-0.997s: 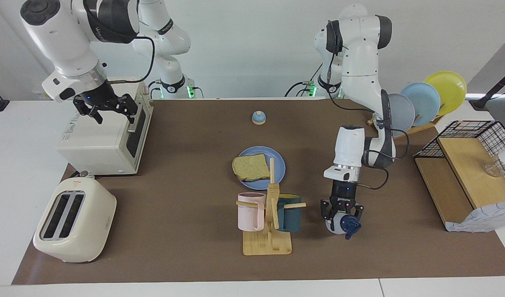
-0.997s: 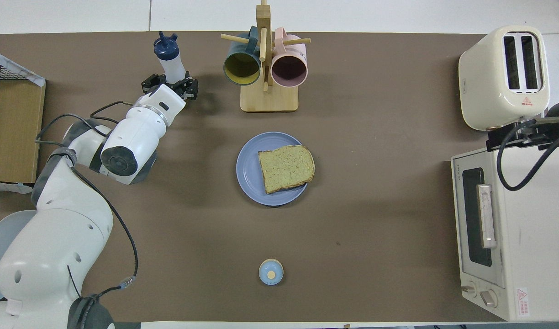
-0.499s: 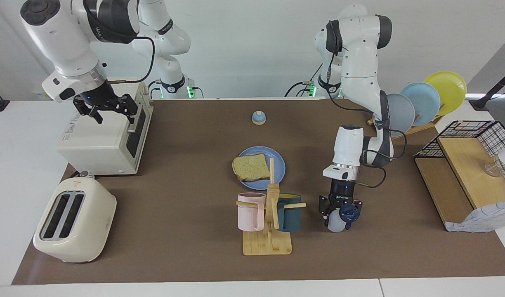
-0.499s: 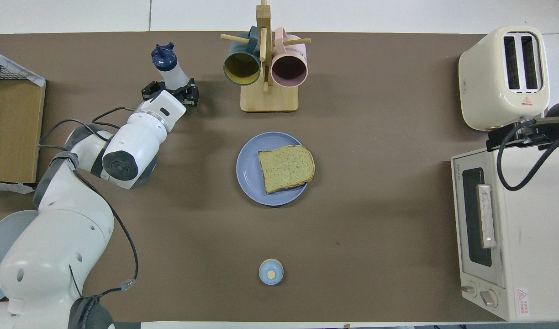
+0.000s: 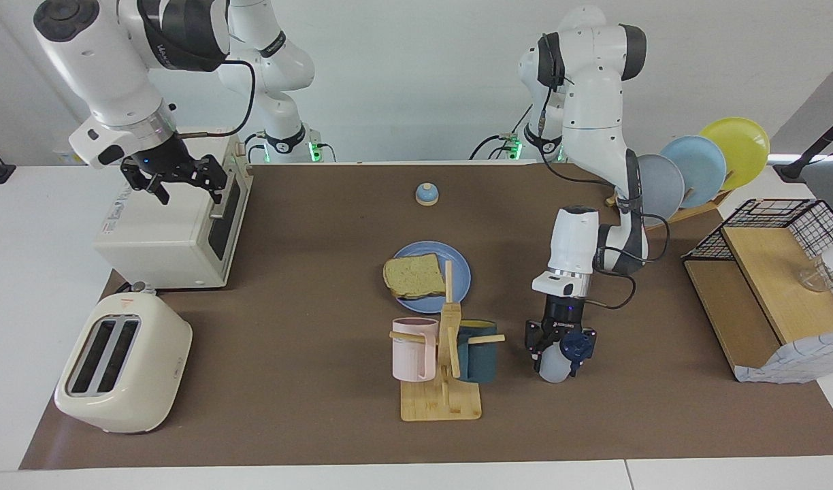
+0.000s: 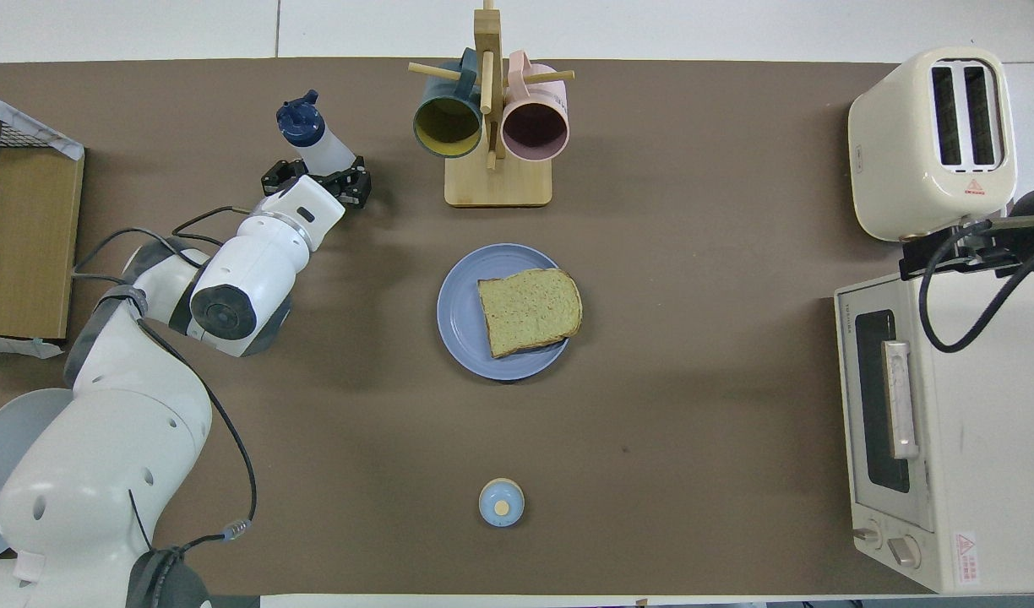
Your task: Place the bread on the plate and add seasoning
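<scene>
The bread [image 5: 412, 275] lies on the blue plate [image 5: 460, 271] in the middle of the table; both also show in the overhead view, bread [image 6: 530, 311] on plate [image 6: 459, 319]. My left gripper [image 5: 558, 346] is opening around the seasoning bottle [image 5: 554, 366], white with a navy cap. It is letting go of the bottle, beside the mug rack and toward the left arm's end. In the overhead view the gripper [image 6: 316, 176] is around the bottle [image 6: 321, 145] low on its body. My right gripper [image 5: 178, 180] is open and empty over the toaster oven, waiting.
A wooden mug rack [image 5: 442, 395] holds a pink and a teal mug. A cream toaster [image 5: 120, 364] and toaster oven [image 5: 168, 235] stand at the right arm's end. A small blue bell [image 5: 426, 194], a plate rack [image 5: 702, 167] and a wooden shelf [image 5: 763, 299] are also there.
My left gripper has moved slightly toward the robots. The bottle's cap has swung upward. The right arm has not moved.
</scene>
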